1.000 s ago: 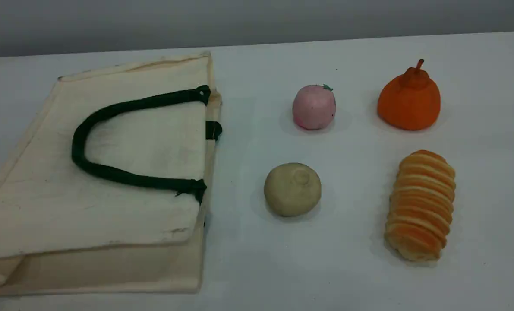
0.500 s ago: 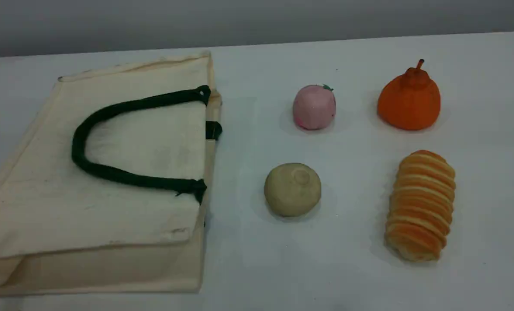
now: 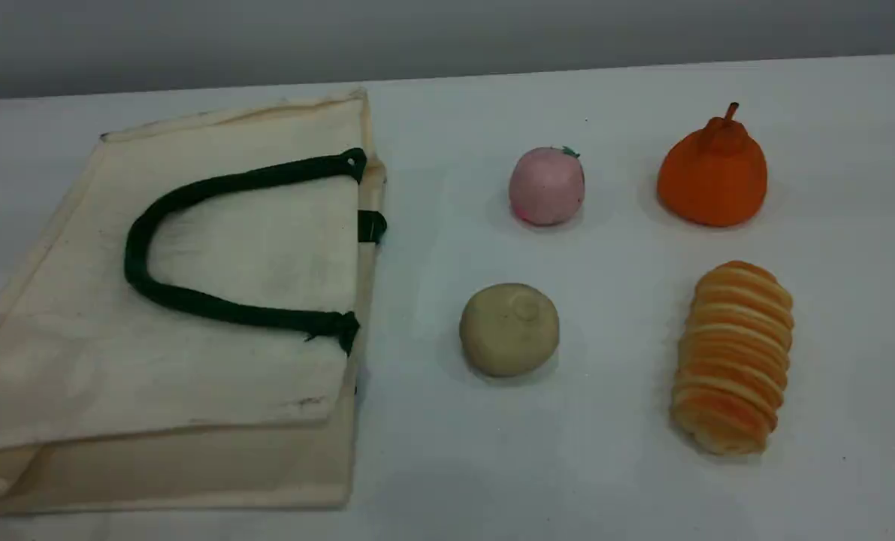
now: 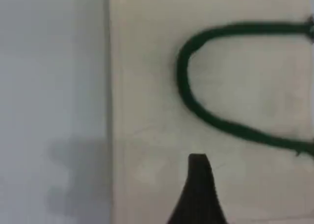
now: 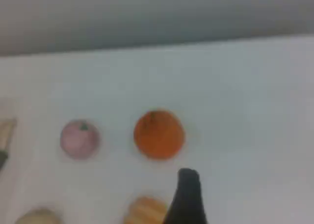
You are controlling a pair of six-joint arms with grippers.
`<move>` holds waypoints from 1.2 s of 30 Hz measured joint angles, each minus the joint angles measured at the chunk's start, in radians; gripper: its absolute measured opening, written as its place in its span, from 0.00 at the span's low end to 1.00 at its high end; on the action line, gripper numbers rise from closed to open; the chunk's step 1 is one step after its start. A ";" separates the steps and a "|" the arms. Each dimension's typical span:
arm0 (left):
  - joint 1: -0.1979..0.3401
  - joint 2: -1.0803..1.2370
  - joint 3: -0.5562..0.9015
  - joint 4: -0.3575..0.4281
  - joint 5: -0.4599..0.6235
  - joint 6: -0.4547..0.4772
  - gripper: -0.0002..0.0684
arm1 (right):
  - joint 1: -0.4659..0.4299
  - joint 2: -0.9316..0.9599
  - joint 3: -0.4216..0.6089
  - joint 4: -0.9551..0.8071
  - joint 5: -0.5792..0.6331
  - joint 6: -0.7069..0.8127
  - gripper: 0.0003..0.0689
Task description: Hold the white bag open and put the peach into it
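You're looking at the white bag (image 3: 192, 361) lying flat by the left edge of the table (image 3: 605, 488), with the peach (image 3: 546, 186) sitting toward the far edge, apart from it. The left gripper (image 4: 198, 189) is hanging over the bag and the right gripper (image 5: 186, 197) above the table's fruits — only one fingertip of each is showing, so their opening cannot be told.

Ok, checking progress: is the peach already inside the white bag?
No, the peach sits on the table, apart from the white bag, which lies flat.
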 joint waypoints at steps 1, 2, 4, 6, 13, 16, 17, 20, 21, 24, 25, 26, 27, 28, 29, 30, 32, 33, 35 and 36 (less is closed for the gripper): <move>0.000 0.035 0.000 0.000 -0.007 0.000 0.75 | 0.000 0.029 -0.013 0.003 0.016 0.000 0.79; 0.000 0.064 0.000 0.000 -0.017 0.000 0.75 | 0.000 0.055 -0.026 0.008 0.029 0.000 0.79; 0.000 0.129 -0.006 0.003 -0.020 0.000 0.75 | 0.000 0.096 -0.049 0.020 0.051 0.000 0.79; 0.000 0.183 -0.020 0.003 -0.016 0.000 0.75 | 0.000 0.127 -0.070 0.036 0.057 -0.004 0.79; 0.000 0.341 -0.086 0.009 -0.035 -0.002 0.75 | 0.000 0.165 -0.131 0.059 0.067 -0.018 0.79; 0.000 0.396 -0.114 0.028 -0.049 -0.004 0.75 | 0.000 0.165 -0.131 0.060 0.069 -0.018 0.79; 0.000 0.412 -0.121 0.032 -0.049 -0.005 0.75 | 0.000 0.165 -0.131 0.060 0.069 -0.017 0.79; 0.000 0.466 -0.140 0.032 -0.063 -0.005 0.75 | 0.000 0.165 -0.131 0.060 0.069 -0.017 0.79; 0.000 0.485 -0.143 0.032 -0.075 -0.005 0.75 | 0.000 0.165 -0.131 0.060 0.069 -0.017 0.79; 0.000 0.543 -0.162 0.032 -0.093 -0.005 0.75 | 0.000 0.165 -0.130 0.062 0.069 -0.017 0.79; 0.000 0.564 -0.171 0.032 -0.094 -0.005 0.75 | 0.000 0.165 -0.130 0.062 0.070 -0.017 0.79; 0.000 0.584 -0.180 0.032 -0.094 -0.006 0.75 | 0.000 0.165 -0.130 0.062 0.070 -0.017 0.79; 0.000 0.601 -0.190 0.031 -0.096 -0.006 0.75 | 0.000 0.165 -0.130 0.062 0.070 -0.017 0.79; 0.000 0.619 -0.197 0.031 -0.100 -0.006 0.75 | 0.000 0.165 -0.130 0.062 0.071 -0.017 0.79; 0.000 0.637 -0.206 0.031 -0.105 -0.006 0.75 | 0.000 0.165 -0.129 0.064 0.071 -0.017 0.79; 0.000 0.653 -0.215 0.031 -0.113 -0.003 0.75 | 0.000 0.165 -0.129 0.065 0.072 -0.017 0.79; 0.000 0.680 -0.230 0.031 -0.124 -0.003 0.75 | 0.000 0.164 -0.129 0.065 0.072 -0.017 0.79; 0.000 0.694 -0.237 0.031 -0.124 -0.003 0.75 | 0.000 0.164 -0.129 0.065 0.072 -0.017 0.79; 0.000 0.718 -0.252 0.031 -0.126 -0.003 0.75 | 0.000 0.164 -0.129 0.065 0.072 -0.017 0.79; 0.000 0.729 -0.259 0.031 -0.131 -0.003 0.75 | 0.000 0.164 -0.129 0.065 0.072 -0.017 0.79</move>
